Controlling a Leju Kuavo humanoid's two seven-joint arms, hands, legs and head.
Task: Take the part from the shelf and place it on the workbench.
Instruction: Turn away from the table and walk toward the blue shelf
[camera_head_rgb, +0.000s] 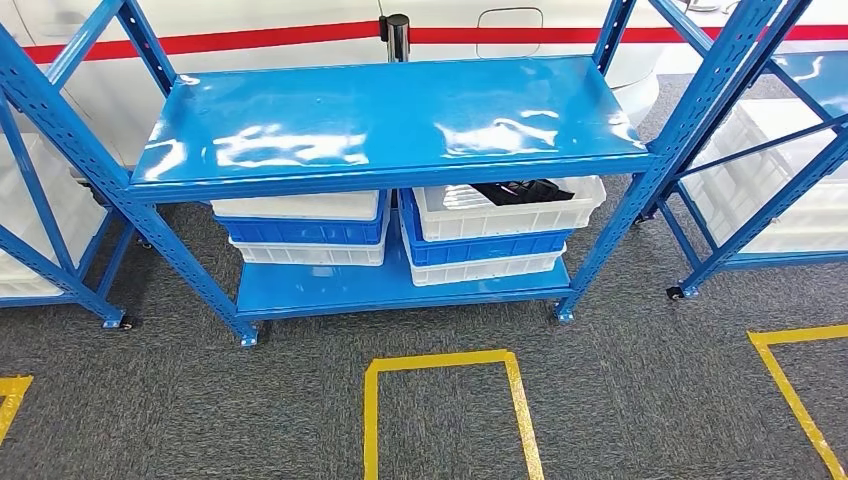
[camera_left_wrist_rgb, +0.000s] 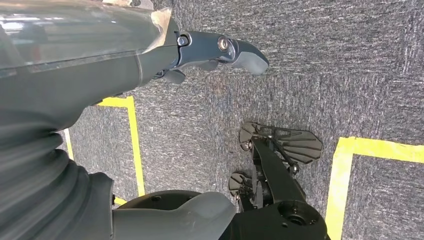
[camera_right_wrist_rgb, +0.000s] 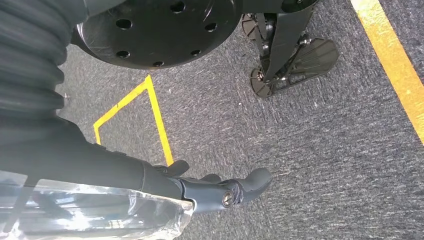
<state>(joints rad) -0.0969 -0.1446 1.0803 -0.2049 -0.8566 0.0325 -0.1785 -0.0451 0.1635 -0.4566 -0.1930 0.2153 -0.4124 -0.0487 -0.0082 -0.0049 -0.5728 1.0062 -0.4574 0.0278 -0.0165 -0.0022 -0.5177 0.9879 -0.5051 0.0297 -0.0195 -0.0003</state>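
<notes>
Black part (camera_head_rgb: 522, 190) is lying in the white plastic crate (camera_head_rgb: 510, 208) at 1 o'clock under the glossy blue metal shelf (camera_head_rgb: 390, 118); left robot hand (camera_left_wrist_rgb: 220, 50) and right robot hand (camera_right_wrist_rgb: 220, 190) are hanging over grey carpet (camera_right_wrist_rgb: 325, 150), fingers loosely extended, holding nothing.

Your head camera looks down and forward from high up, facing the blue shelf (camera_head_rgb: 390, 115). Both wrist cameras sit close behind the hanging hands, looking down at the shared grey carpet (camera_left_wrist_rgb: 350, 75) and its yellow tape lines (camera_right_wrist_rgb: 160, 125).
</notes>
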